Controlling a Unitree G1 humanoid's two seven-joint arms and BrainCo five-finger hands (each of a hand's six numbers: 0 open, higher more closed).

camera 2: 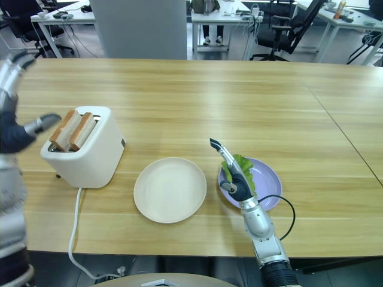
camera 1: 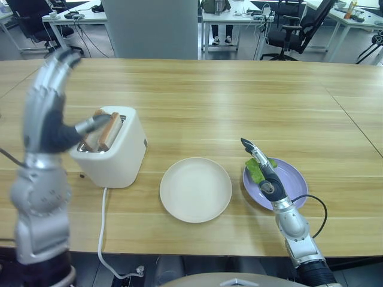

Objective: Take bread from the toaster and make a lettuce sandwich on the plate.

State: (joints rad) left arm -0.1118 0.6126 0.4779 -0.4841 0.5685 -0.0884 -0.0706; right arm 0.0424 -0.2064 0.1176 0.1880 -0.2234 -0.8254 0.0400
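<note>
Early days for us: our left hand (camera 1: 48, 107), fingers spread, hovers at the toaster (camera 1: 116, 158). The white plate (camera 1: 195, 189) awaits its sandwich. Both bread slices (camera 2: 73, 130) sit in their slots. Our right hand (camera 1: 267, 174) rests over the purple plate (camera 1: 296, 176) and its lettuce (camera 2: 242, 162); we cannot tell its grip.

surface: wide light-wood table (camera 1: 239, 101), seam lines toward the right | behind: broad grey panel (camera 1: 149, 27), possibly a pillar | furniture: white desks (camera 1: 230, 15) with clutter on top, black office chairs (camera 1: 293, 30) at both sides | floor (camera 1: 239, 52): grey, cables (camera 1: 90, 42) trailing under a desk | light: even, indoor
</note>
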